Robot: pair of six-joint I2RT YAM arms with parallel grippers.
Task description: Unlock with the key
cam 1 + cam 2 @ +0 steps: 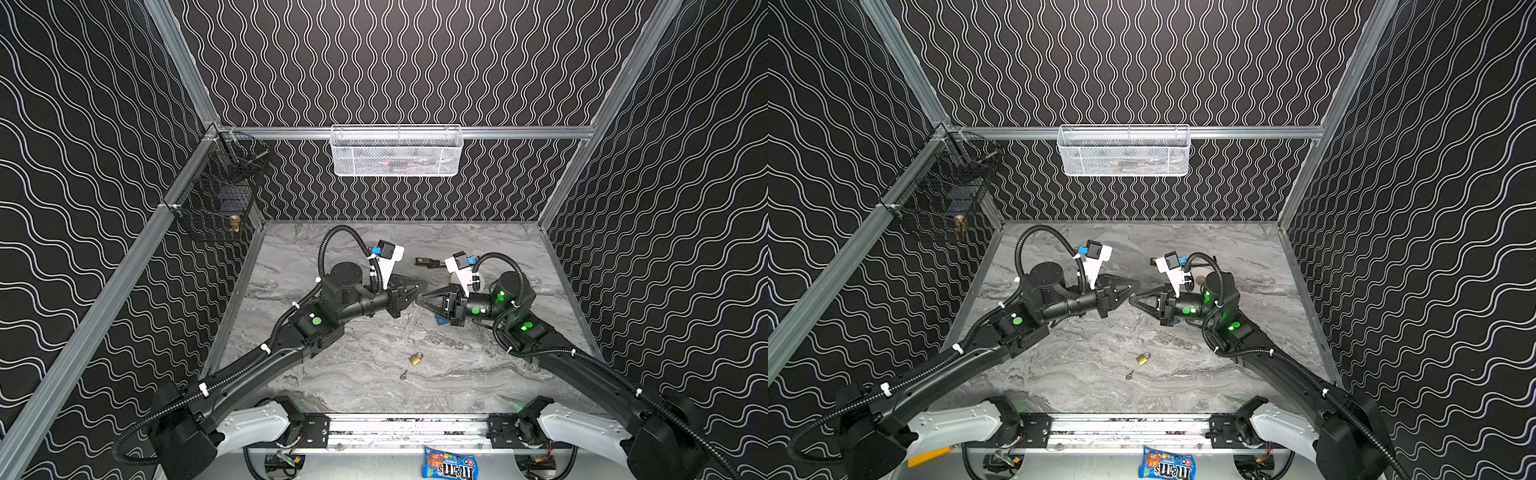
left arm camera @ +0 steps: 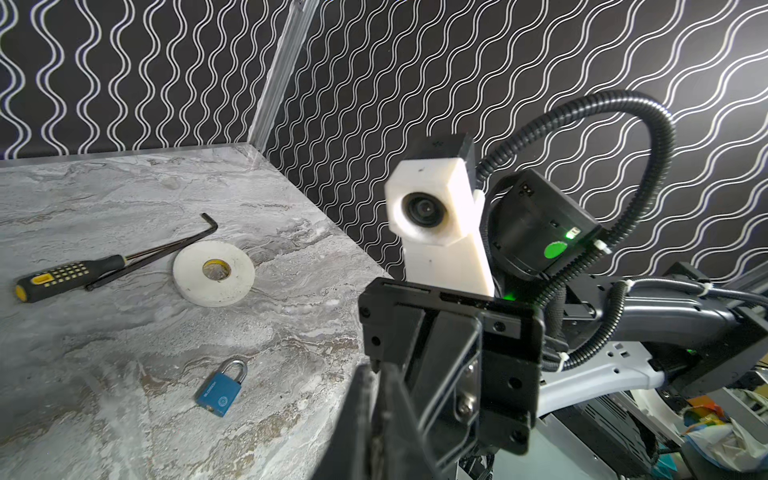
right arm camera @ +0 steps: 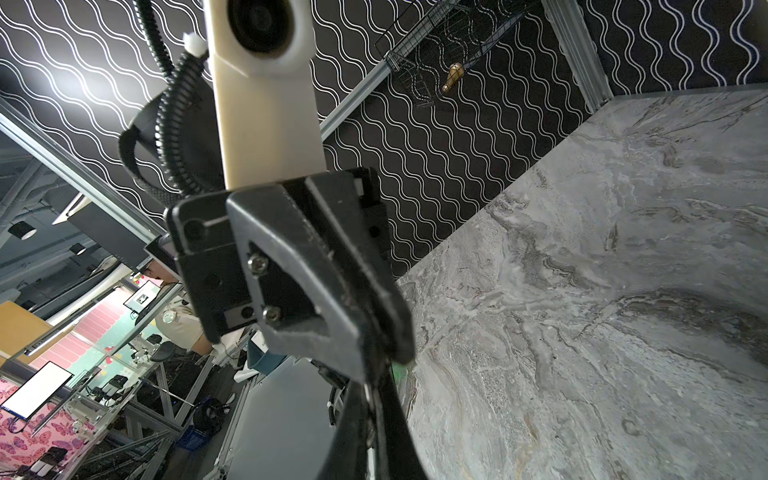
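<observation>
In both top views my two grippers meet tip to tip above the middle of the table. The right gripper (image 1: 418, 300) (image 3: 370, 384) is shut, with a thin bright strip of metal, seemingly the key (image 3: 367, 392), pinched edge-on between its fingers. The left gripper (image 1: 422, 287) (image 2: 372, 372) faces it with its jaws slightly parted. A brass padlock (image 1: 415, 358) lies on the table nearer the front, with another small key (image 1: 404, 375) beside it. A blue padlock (image 2: 220, 388) lies flat under the right wrist.
A screwdriver (image 2: 66, 276), a hex key (image 2: 166, 249) and a white tape roll (image 2: 214, 272) lie at the back right. A white mesh basket (image 1: 397, 151) hangs on the back wall and a black wire basket (image 1: 220, 199) on the left wall. A candy bag (image 1: 451, 465) sits by the front rail.
</observation>
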